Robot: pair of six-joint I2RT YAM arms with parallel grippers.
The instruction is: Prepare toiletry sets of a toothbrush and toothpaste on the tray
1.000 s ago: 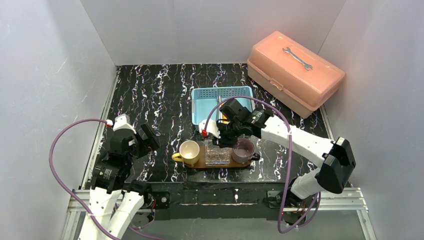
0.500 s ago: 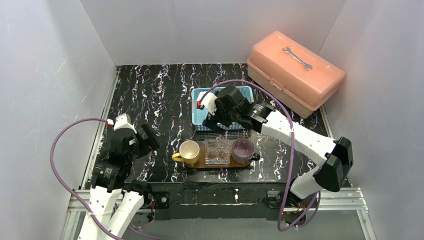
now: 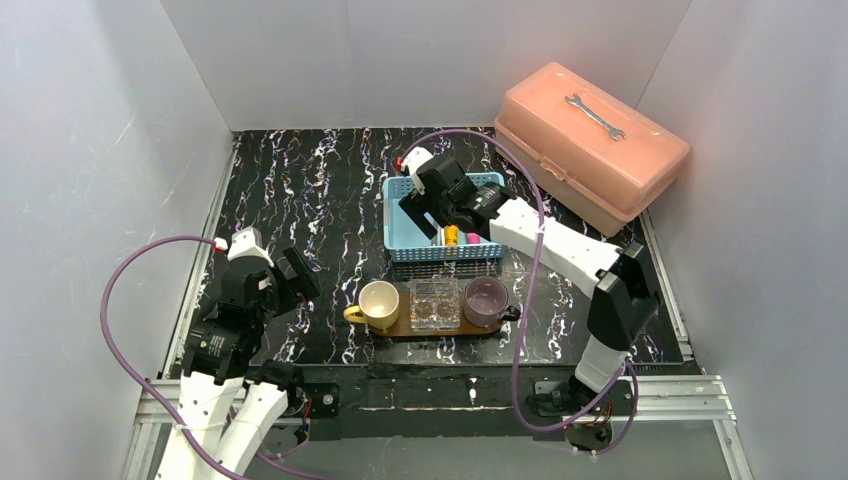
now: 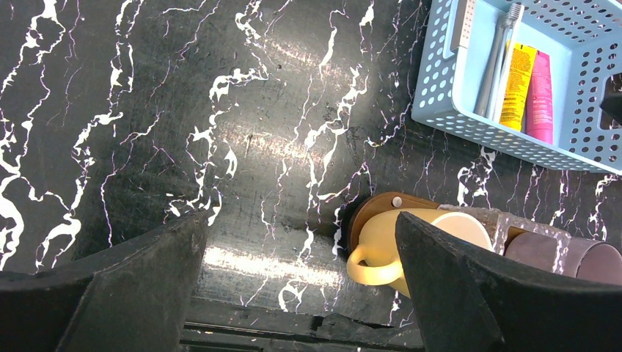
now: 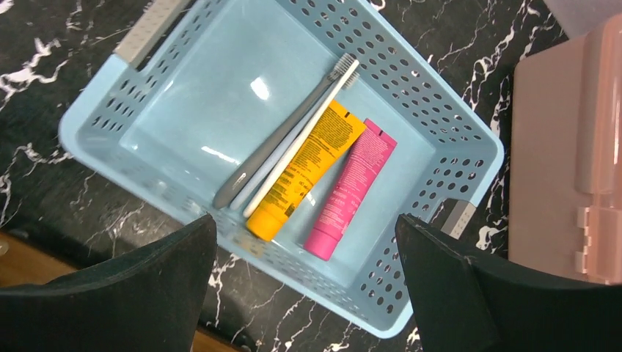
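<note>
— Toothbrushes (image 5: 282, 133), the two thin plastic sticks, one grey and one white: where do you have them?
— Side by side in the light-blue perforated plastic basket (image 5: 469, 150), right against the flat yellow-orange toothpaste tube (image 5: 312, 169). The flat magenta-pink toothpaste tube (image 5: 352, 187) lies just beside that. None is on the long brown wooden tray (image 3: 398, 327), which carries a yellow cup (image 3: 379, 303), a clear square container (image 3: 434, 303) and a purple cup (image 3: 486, 300)
— How will they handle?
— I judge them light, stiff and smooth, so one may roll or pivot between the pads. I would pinch a brush at mid-handle, across its width, and watch that its twin does not come along. The tubes look soft, so I would grip the flat body gently
— Arm pose?
— My right gripper (image 5: 306, 220) hangs over the basket, looking down, jaws spread wide, holding nothing. My left gripper (image 4: 301, 220) hovers over the black marbled tabletop (image 4: 147, 110) left of the tray, jaws apart, empty
</note>
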